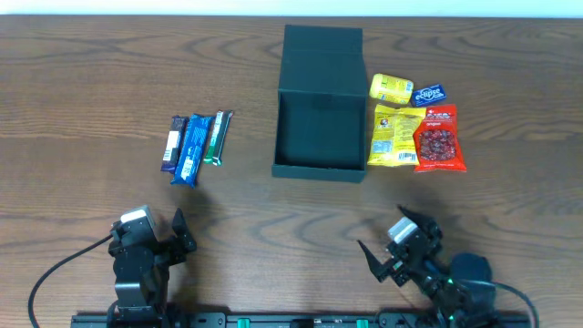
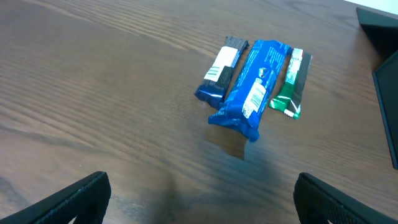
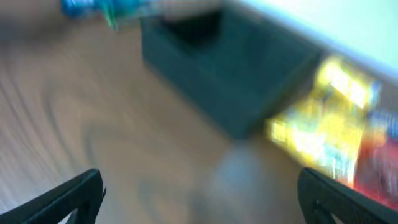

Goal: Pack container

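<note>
Left fingers (image 2: 81, 196) and right fingers (image 3: 68, 196) both splayed wide, empty, low at worktop (image 1: 91, 73) front; container (image 1: 318, 170) sits lid-open between snack bars (image 1: 191, 150) and packets (image 1: 393, 137), presumably so each arm loads its own side.

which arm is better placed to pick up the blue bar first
Left. The blue bar lies on the left gripper's side of the container, straight ahead in its wrist view, jaws open. The right gripper, also open, sits on the container's other side, nearer the yellow packets.
</note>
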`<state>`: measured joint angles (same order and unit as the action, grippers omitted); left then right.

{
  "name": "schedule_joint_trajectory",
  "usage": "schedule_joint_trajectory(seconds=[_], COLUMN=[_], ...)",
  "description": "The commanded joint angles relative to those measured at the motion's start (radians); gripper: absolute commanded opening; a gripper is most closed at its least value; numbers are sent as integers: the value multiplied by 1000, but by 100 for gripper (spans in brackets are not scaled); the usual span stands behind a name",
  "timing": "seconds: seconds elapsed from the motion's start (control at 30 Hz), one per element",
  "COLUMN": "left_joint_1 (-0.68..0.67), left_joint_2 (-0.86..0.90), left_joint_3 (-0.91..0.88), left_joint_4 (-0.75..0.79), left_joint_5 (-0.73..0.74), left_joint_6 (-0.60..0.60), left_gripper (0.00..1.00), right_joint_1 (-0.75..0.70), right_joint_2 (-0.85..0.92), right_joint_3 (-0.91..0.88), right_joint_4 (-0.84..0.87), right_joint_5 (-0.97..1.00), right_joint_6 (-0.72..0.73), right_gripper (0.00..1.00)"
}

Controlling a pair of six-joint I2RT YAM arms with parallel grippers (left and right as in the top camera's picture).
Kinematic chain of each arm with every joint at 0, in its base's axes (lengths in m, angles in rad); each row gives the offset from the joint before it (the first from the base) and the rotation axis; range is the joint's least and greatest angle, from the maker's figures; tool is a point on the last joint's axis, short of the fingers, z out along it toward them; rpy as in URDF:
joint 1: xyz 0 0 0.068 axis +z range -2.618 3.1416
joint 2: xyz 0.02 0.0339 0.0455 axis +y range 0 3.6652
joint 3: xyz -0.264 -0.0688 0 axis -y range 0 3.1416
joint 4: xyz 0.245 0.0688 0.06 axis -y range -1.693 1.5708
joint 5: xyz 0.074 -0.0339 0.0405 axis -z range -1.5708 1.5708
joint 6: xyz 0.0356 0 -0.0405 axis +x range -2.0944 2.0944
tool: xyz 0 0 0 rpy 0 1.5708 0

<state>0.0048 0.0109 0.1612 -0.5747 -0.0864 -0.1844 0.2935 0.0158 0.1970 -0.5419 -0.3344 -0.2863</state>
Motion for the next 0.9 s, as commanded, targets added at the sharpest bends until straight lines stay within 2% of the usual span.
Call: schedule_joint_trajectory(seconds=[0.0,0.07,0.13,0.3,0.47,0.57,0.73,0.87], left_joint_1=[4,4,4,4,4,4,4,4], left_joint_2=[-7,-7,-7,-7,-7,-7,-7,-7], left_joint_3=[-11,-11,-11,-11,-11,-11,-11,-11], left_joint_4=[3,3,3,3,3,4,4,4], left_joint_5=[-14,-14,-14,-14,-14,-18,-18,-18], left_joint_6=[-10,-10,-10,-10,-10,-10,-10,-11], left_gripper=[96,95,95,95,96,95,96,95], right_joint_1=[2,2,2,2,2,2,2,2], right_joint_2=[-10,-10,-10,-10,26,122,426,701], right_joint_3=[-2,-2,-2,-2,0,31,230,448], right_joint_4=[142,197,194,203,207,219,196,87], right_joint_5=[-198,-203,-181,-30,-24,-40,-40,-39], right_joint_6=[328,651,824,967,939,894,728,579], right_gripper=[99,99,99,99,99,99,99,99])
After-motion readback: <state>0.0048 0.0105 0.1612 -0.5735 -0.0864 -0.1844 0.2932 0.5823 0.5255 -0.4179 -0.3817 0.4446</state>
